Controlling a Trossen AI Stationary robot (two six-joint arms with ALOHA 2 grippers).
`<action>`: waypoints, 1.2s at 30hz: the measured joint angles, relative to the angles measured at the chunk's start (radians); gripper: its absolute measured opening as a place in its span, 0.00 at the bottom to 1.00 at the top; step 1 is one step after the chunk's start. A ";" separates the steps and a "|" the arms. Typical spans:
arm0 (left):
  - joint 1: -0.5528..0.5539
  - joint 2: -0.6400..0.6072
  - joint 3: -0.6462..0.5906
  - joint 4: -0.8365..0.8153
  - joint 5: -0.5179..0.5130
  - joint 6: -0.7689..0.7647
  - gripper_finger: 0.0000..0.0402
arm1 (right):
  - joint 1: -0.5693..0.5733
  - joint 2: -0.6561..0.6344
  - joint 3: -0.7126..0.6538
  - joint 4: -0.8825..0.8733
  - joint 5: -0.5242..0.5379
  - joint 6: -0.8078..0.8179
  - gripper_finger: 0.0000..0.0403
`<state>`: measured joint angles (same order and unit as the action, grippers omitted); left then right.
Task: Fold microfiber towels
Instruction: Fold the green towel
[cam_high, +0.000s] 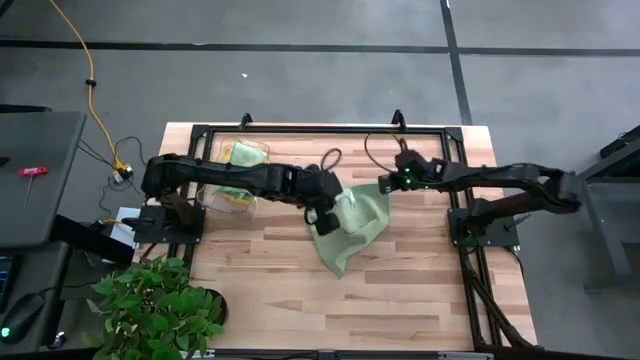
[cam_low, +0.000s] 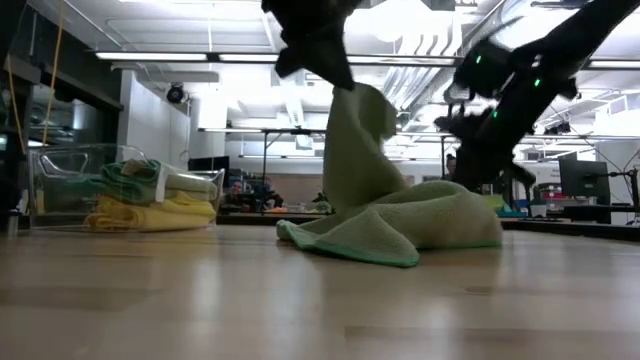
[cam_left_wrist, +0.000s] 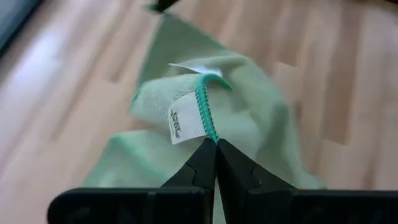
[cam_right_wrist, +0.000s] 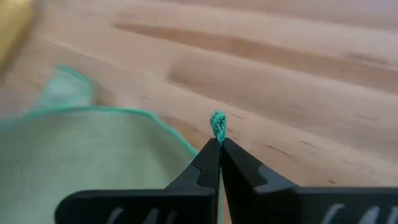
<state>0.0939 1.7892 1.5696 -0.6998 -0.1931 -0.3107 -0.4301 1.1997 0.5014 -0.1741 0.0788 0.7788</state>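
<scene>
So far I've got no fold: my left gripper (cam_left_wrist: 216, 144) and right gripper (cam_right_wrist: 219, 142) each pinch an edge of the crumpled pale sage-green microfiber towel (cam_high: 350, 228) mid-table; others wait in the clear bin (cam_low: 45, 165).

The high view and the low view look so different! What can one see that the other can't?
Only the high view shows the leafy plant and the whole wooden table. Only the low view shows the room's ceiling lights behind. Both show the green towel pinched by the left gripper and right gripper, and the clear bin of towels.
</scene>
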 joint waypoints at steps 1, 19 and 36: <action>0.008 -0.016 0.000 -0.017 -0.022 -0.001 0.00 | 0.005 -0.037 0.003 -0.011 -0.001 -0.001 0.00; 0.131 -0.106 0.000 0.130 -0.295 0.313 0.00 | -0.014 -0.323 0.383 -0.267 -0.054 -0.356 0.00; 0.042 -0.303 -0.461 0.680 -0.348 0.218 0.00 | 0.137 -0.260 0.455 -0.274 -0.077 -0.469 0.00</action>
<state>0.1361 1.4857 1.1089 -0.0200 -0.5407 -0.0929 -0.2931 0.9395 0.9569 -0.4478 0.0019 0.3097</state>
